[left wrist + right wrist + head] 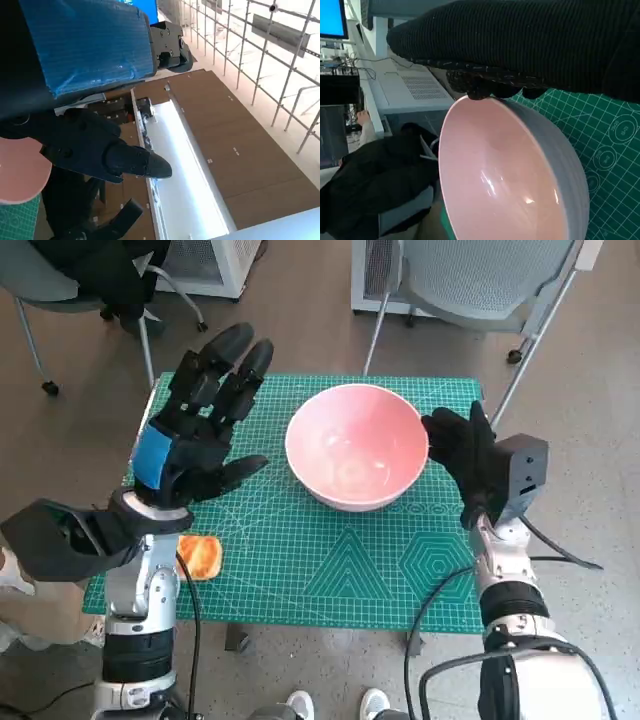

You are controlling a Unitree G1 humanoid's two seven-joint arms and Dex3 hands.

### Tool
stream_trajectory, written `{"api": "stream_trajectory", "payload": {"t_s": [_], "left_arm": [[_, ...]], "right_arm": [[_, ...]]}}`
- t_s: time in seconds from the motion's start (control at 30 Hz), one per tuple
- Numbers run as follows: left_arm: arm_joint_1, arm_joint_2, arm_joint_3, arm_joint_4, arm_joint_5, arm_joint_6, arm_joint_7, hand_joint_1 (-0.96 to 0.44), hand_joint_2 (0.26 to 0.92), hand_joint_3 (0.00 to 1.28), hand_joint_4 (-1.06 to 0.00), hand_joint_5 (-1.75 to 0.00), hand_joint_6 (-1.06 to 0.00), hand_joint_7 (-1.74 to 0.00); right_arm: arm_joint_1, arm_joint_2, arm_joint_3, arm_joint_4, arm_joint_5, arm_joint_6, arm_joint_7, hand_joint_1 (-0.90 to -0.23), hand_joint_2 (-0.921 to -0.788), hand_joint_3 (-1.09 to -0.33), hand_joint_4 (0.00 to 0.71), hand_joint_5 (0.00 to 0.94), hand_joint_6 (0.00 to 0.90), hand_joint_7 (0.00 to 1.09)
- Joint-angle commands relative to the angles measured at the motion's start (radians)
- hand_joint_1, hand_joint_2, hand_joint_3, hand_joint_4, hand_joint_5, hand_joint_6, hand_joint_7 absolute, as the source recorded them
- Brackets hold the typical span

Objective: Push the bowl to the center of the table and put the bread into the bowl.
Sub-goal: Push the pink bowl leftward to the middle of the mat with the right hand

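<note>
**Bowl near tabletop center, bread still outside it**

Pink bowl sits upright on the green cutting mat, toward the far middle of the tabletop. It looks empty in both the head view and the right wrist view.

Right robot hand: gloved, at the bowl's right side, up against the rim or just beside it. Right wrist view shows the glove right over the rim with dark fingertips at the edge; contact looks likely but I can't confirm it. It holds nothing. Whether the fingers are spread or curled, can't tell.

Left robot hand: raised above the mat's left part, fingers extended and apart, thumb out toward the bowl, nothing in it. Well clear of the bowl.

Bread: toasted slice lying flat on the mat near the left front corner, just beside the left forearm, partly hidden by it. Apart from the bowl.

Chair legs and floor beyond the far edge.
</note>
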Motion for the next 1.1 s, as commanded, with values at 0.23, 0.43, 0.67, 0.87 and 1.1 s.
{"api": "stream_trajectory", "payload": {"t_s": [0.23,0.43,0.67,0.87,1.1], "left_arm": [[0.001,0.009,0.000,0.001,0.001,-0.005,0.002,-0.52,0.921,0.13,-0.09,0.00,0.00,-0.52],[-0.001,0.010,0.000,0.005,0.001,-0.006,0.000,-0.52,0.921,0.13,-0.09,0.00,0.00,-0.52],[-0.001,0.007,-0.003,0.008,0.003,-0.006,0.002,-0.53,0.921,0.13,-0.09,0.00,0.00,-0.52],[-0.003,0.007,-0.004,0.015,0.004,-0.008,-0.001,-0.53,0.921,0.13,-0.09,0.00,0.00,-0.52],[-0.001,0.006,-0.004,0.013,0.002,-0.006,0.002,-0.53,0.921,0.13,-0.09,0.00,0.00,-0.52]], "right_arm": [[0.026,0.026,0.001,0.008,-0.005,0.009,0.015,-0.699,-0.921,-0.837,0.069,0.005,0.098,0.09],[0.024,0.030,0.002,0.006,-0.007,0.007,0.015,-0.689,-0.921,-0.840,0.070,0.004,0.099,0.09],[0.023,0.036,0.006,0.005,-0.009,0.006,0.012,-0.691,-0.921,-0.840,0.070,0.003,0.099,0.08],[0.023,0.043,0.011,0.004,-0.012,0.001,0.012,-0.695,-0.921,-0.841,0.070,0.003,0.099,0.08],[0.021,0.031,0.015,0.003,-0.014,0.000,0.018,-0.688,-0.921,-0.855,0.068,0.001,0.090,0.08]]}}
